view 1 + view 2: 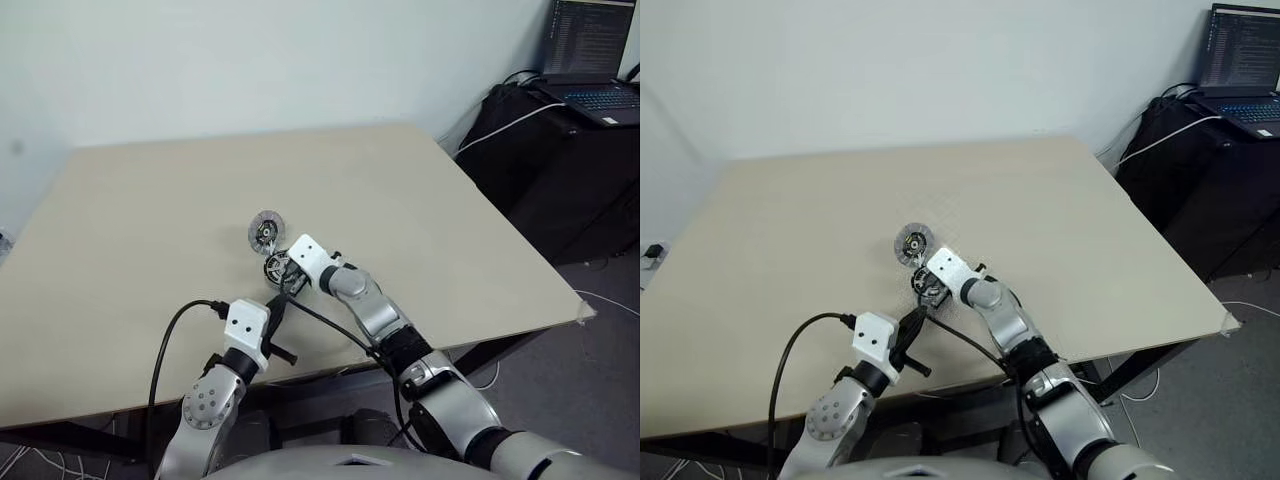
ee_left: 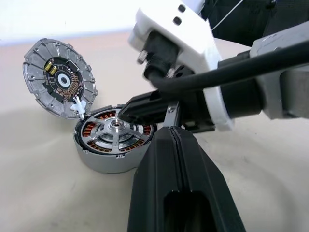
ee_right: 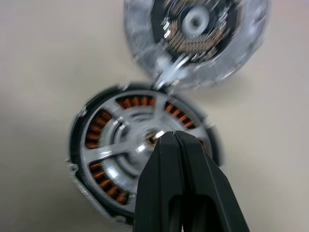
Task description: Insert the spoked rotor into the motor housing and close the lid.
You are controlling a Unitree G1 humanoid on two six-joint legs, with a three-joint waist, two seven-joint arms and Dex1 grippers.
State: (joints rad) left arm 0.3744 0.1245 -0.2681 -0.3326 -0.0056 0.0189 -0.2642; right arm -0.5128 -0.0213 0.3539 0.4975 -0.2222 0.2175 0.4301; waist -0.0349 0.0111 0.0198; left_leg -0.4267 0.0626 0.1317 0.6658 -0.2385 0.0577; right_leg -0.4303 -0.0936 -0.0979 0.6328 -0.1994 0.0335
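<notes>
The motor housing (image 2: pixel 91 154), with its ring of copper windings, lies flat on the table near the front middle. The spoked rotor (image 2: pixel 117 127) sits inside it, silver spokes over the windings. The lid (image 2: pixel 59 78) stands tilted open at the housing's far edge, dark inner face showing. My right gripper (image 3: pixel 169 136) is shut with nothing between its fingers, its tips right over the rotor's hub (image 3: pixel 150 139). My left gripper (image 2: pixel 172 131) is also shut and empty, just short of the housing on the near side, beside the right gripper.
The beige table (image 1: pixel 150 200) stretches wide around the motor. Its front edge runs just under my left hand. A dark stand with an open laptop (image 1: pixel 600 95) is off the table's far right corner. Black cables trail from both wrists.
</notes>
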